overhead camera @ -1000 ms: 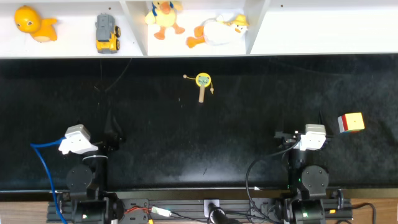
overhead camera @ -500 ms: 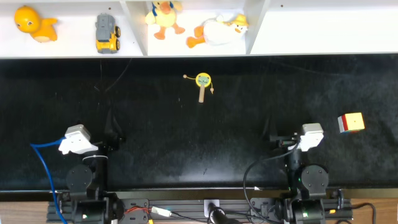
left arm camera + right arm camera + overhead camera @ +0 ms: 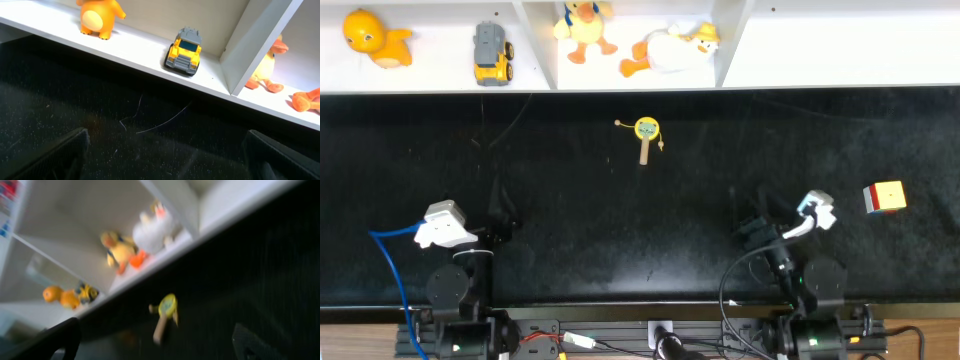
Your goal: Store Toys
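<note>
Top view: fixed overhead, looking down on table [image 3: 570, 220] and shelf [image 3: 820, 50]. Wrist views: low over the table, facing the shelf shared by all three; right seemingly tilted.

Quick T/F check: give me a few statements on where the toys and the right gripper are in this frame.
1. The yellow-and-grey toy truck stands in the white shelf's left compartment, beside the orange duck figure. True.
2. The yellow rattle drum with a wooden handle lies in the shelf. False: it lies on the black table mat.
3. The multicoloured cube lies on the mat on the right arm's side. True.
4. The right gripper grips the cube. False: it is open, apart from the cube.
</note>
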### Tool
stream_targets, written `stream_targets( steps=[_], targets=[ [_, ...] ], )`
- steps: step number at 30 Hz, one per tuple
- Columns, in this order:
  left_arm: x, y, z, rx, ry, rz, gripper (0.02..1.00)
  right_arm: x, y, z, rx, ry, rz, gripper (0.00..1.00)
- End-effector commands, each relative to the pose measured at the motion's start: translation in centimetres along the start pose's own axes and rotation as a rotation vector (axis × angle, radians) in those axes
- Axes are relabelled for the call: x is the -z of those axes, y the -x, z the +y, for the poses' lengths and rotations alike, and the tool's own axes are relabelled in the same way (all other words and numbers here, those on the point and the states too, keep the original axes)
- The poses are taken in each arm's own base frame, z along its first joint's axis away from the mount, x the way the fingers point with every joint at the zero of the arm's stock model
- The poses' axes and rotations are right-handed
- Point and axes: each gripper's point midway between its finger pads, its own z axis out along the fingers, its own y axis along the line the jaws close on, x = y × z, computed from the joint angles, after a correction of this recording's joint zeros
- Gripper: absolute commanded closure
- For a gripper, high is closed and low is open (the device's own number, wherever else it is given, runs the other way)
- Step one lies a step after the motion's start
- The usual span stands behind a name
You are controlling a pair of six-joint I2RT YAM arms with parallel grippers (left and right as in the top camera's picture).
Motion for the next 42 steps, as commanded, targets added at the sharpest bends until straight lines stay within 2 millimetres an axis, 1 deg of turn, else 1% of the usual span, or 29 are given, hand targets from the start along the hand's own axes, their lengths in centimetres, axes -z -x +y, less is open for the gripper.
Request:
stream_targets(
  steps=[1,4,6,9,12,14,16,19,22,25,28,33,36,39,42],
  targets=[
    [0.0,0.0,-0.1,0.004,-0.01,-0.003,0.02,0.6,3.1,5.0,0.086,0.045,0.067,0.016],
    [0.0,0.0,-0.1,0.004,-0.01,-0.003,0.02,0.4,5.2,6.8,0.153,-0.021,0.152,0.001],
    [0.0,0.0,-0.1,0.004,-0.01,-0.003,0.02,-0.1,6.6,8.0,0.195,-0.069,0.229,0.001],
    [0.0,0.0,-0.1,0.004,-0.01,-0.003,0.02,-1.1,8.1,9.1,0.257,-0.159,0.343,0.001],
    [0.0,0.0,-0.1,0.004,-0.01,-0.003,0.02,-2.6,8.8,9.7,0.317,-0.265,0.444,0.001],
    [0.0,0.0,-0.1,0.004,-0.01,-0.003,0.02,-4.0,8.4,10.6,0.358,-0.313,0.515,0.003],
    [0.0,0.0,-0.1,0.004,-0.01,-0.003,0.02,-5.5,7.4,11.7,0.406,-0.334,0.575,0.001],
    [0.0,0.0,-0.1,0.004,-0.01,-0.003,0.02,-7.9,5.5,13.2,0.453,-0.367,0.635,0.001],
    [0.0,0.0,-0.1,0.004,-0.01,-0.003,0.02,-10.1,2.7,14.2,0.474,-0.4,0.694,0.003],
    [0.0,0.0,-0.1,0.004,-0.01,-0.003,0.02,-11.7,-0.5,14.3,0.481,-0.429,0.775,0.001],
    [0.0,0.0,-0.1,0.004,-0.01,-0.003,0.02,-12.8,-3.4,13.0,0.47,-0.494,0.849,0.001],
    [0.0,0.0,-0.1,0.004,-0.01,-0.003,0.02,-13.5,-7.2,9.3,0.387,-0.664,0.938,0.038],
    [0.0,0.0,-0.1,0.004,-0.01,-0.003,0.02,-13.7,-8.8,7.9,0.358,-0.716,0.982,0.049],
    [0.0,0.0,-0.1,0.004,-0.01,-0.003,0.023,-14.0,-10.2,6.9,0.33,-0.754,1.005,0.084],
    [0.0,0.0,-0.1,0.004,-0.01,-0.003,0.02,-14.5,-11.4,6.3,0.31,-0.763,1.03,0.134]
  ],
)
